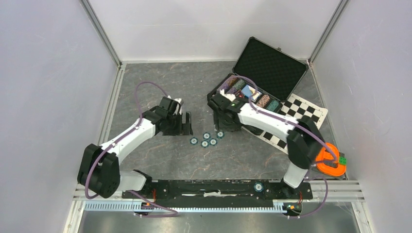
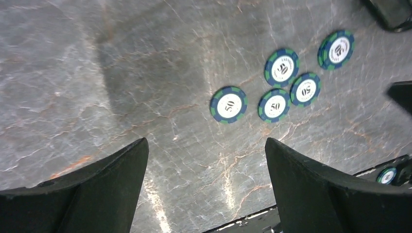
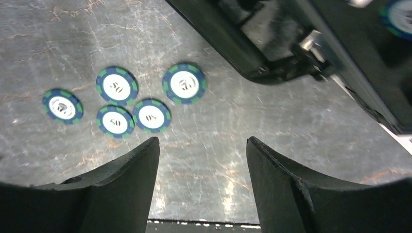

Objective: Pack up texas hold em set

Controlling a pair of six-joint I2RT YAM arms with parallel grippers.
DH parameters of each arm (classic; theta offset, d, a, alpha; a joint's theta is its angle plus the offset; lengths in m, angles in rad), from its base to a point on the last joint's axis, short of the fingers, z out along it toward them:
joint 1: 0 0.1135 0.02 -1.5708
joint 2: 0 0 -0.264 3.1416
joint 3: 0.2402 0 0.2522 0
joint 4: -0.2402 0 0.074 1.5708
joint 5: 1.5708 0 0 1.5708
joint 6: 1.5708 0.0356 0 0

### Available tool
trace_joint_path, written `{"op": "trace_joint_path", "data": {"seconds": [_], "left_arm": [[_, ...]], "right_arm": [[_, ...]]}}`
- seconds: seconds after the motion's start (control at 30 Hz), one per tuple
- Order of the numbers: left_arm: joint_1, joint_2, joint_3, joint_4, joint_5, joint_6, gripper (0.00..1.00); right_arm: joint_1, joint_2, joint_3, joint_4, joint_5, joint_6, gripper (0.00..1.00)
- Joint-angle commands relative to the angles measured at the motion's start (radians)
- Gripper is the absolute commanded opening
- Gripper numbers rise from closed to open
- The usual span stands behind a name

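left gripper: we see jaws wide, empty
right gripper: jaws apart, empty
teal chips: five loose near case

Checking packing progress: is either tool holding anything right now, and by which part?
Nothing is held. The left tool and right tool both stand open above the table, the loose chips lying untouched ahead of them.
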Motion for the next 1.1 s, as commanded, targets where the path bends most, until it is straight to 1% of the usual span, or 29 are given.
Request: {"op": "trace_joint_path", "data": {"seconds": [0.0,0.13,0.27,0.37,0.63,0.93,1.07], "left_arm": [[-0.07,0.006,-0.035,0.113,-0.047,-0.022,0.95],[-0.125,0.089,-0.009,0.118,-0.106,-0.004,0.89],[-0.187,0.173,0.052,0.089,-0.206,-0.01,0.86],[-0.206,0.234,0.112,0.036,-0.235,-0.026,0.84],[-0.264,0.313,0.145,0.013,-0.247,-0.048,0.82],[-0.277,0.393,0.164,-0.001,-0.252,-0.072,0.75],[-0.278,0.424,0.178,-0.007,-0.247,-0.079,0.7]], "right_arm": [[-0.022,-0.204,-0.113,0.077,0.073,0.035,0.72],[-0.044,-0.318,-0.18,0.088,0.12,0.01,0.72],[-0.08,-0.4,-0.21,0.09,0.152,-0.036,0.73],[-0.108,-0.44,-0.224,0.091,0.153,-0.059,0.73],[-0.148,-0.463,-0.235,0.086,0.141,-0.106,0.73],[-0.176,-0.466,-0.249,0.088,0.129,-0.139,0.73],[-0.19,-0.465,-0.243,0.088,0.125,-0.157,0.72]]}}
